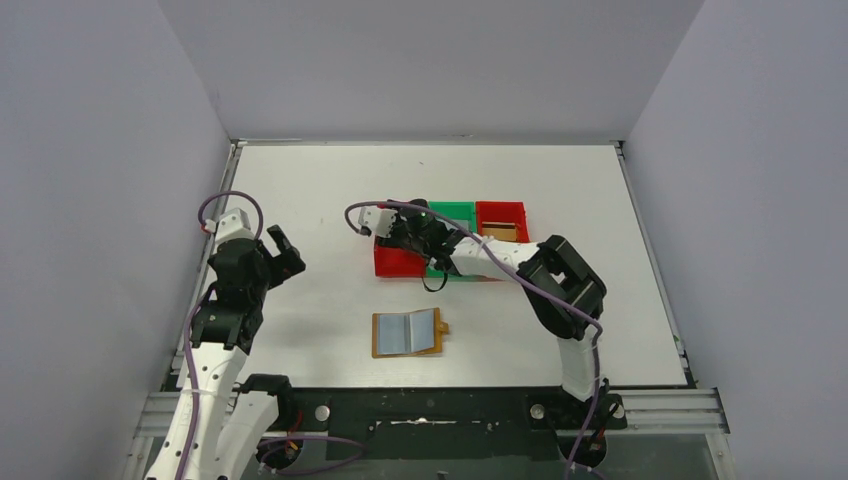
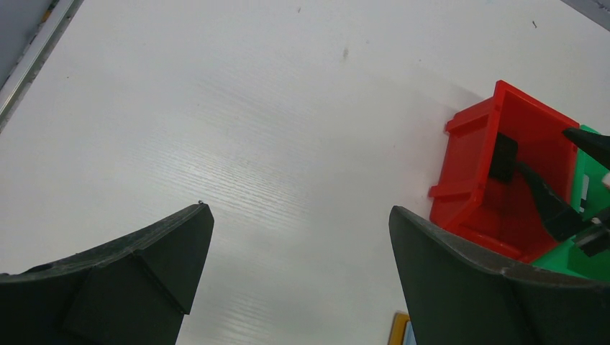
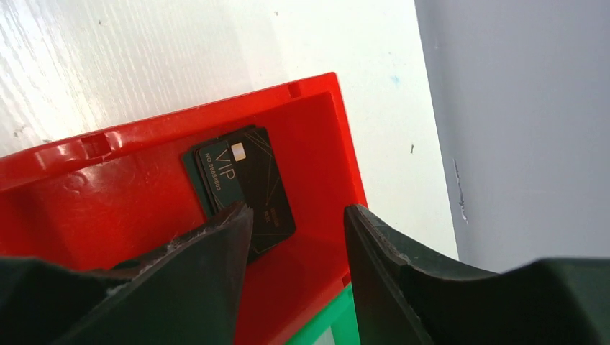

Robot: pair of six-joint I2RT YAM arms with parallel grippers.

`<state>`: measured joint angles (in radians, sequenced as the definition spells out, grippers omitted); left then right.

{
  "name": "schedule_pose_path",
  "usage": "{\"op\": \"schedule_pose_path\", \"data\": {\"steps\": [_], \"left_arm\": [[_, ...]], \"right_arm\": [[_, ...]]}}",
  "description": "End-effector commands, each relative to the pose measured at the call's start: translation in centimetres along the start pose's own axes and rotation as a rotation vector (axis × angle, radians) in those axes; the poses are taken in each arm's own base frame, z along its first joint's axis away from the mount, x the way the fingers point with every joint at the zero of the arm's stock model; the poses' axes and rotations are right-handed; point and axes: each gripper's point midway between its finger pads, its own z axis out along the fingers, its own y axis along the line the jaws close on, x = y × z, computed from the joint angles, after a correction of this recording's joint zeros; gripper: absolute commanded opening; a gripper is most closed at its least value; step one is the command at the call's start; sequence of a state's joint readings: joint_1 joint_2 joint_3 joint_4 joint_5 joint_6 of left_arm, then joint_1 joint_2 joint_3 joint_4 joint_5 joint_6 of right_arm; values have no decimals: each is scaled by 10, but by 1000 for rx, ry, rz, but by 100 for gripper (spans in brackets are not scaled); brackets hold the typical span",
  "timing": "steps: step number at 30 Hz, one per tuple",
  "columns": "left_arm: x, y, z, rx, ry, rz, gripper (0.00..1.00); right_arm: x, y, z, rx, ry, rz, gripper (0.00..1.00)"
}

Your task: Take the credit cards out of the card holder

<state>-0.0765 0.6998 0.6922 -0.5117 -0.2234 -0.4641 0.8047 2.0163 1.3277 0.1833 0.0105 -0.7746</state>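
The black credit card (image 3: 252, 180) lies in the red bin (image 3: 129, 187) under the right claw (image 3: 298, 215) (jaws part-open, empty; left claw (image 2: 298, 210) wide, empty) — likely thin, stiff, slick: pinch an edge — card holder (image 1: 408, 333) open on the bench (image 1: 320, 190).

The left claw (image 2: 298, 244) gapes wide (arm folded upright); the right claw (image 3: 298, 223), arm outstretched, stands parted.
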Motion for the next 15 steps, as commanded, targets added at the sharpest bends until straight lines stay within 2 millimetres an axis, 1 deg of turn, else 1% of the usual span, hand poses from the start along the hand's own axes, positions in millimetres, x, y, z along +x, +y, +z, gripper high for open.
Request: {"op": "schedule_pose_path", "data": {"steps": [1,3,5,7,8,10,11,14,15], "left_arm": [[-17,-8,-1,36,-54,-12,96],[-16,-9,-1,37,-53,-12,96],[-16,-9,-1,39,-53,-13,96],[-16,-9,0,40,-49,-13,96],[-16,-9,-1,41,-51,-14,96],[-17,-9,-1,41,-52,-14,96],[-17,-9,-1,40,-55,-15,96],[-17,-9,-1,44,-53,-16,96],[-16,-10,0,46,-51,-16,96]], "right_arm": [[-56,-69,-51,214,-204,203,51],[-63,-83,-73,277,-248,302,54],[-68,-93,-95,324,-285,448,62],[-63,-101,-114,376,-291,644,72],[-59,-102,-124,395,-290,761,75],[-51,-95,-140,388,-263,959,76],[-49,-88,-145,357,-248,1036,76],[-45,-53,-153,230,-196,1187,76],[-47,-43,-155,189,-203,1227,76]]}}
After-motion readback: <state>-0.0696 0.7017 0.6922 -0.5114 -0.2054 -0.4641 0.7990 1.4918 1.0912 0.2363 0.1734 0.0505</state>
